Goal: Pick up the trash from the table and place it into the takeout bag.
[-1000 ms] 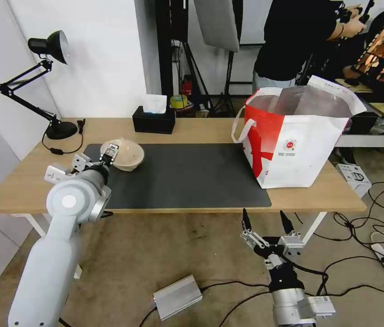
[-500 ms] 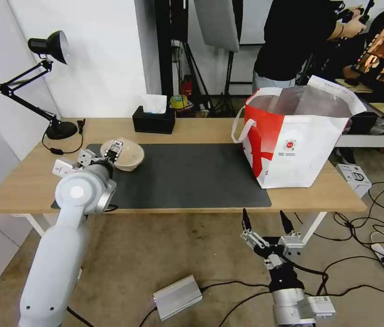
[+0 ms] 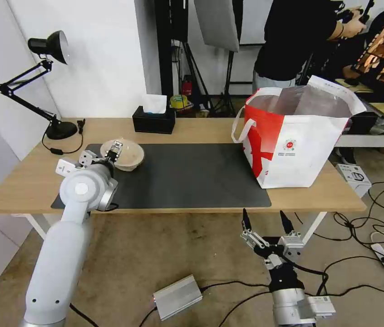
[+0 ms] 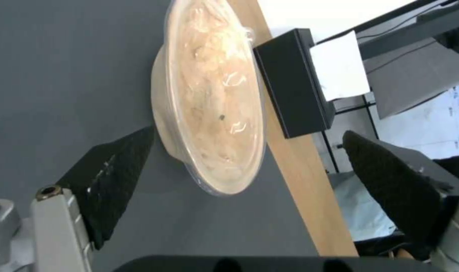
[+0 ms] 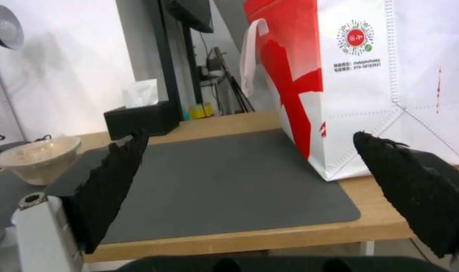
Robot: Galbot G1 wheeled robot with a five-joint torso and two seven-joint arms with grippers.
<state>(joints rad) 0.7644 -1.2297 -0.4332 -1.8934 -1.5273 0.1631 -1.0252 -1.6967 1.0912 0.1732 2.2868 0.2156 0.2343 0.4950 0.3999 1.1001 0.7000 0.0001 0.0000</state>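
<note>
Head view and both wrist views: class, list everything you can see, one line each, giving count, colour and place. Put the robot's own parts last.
Bowl: one, beige, clear film on top, left end of the mat.
Takeout bag: one, white with red side, right end of the table, open.
Mat: one, dark grey, middle of the table.
Table: one, light wood top.
Tissue box: one, black, back edge of the table.
Desk lamp: one, black, back left corner.
Metal box: one, silver, on the floor.
Left gripper: open, fingers above the bowl.
Right gripper: open, low in front of the table.
</note>
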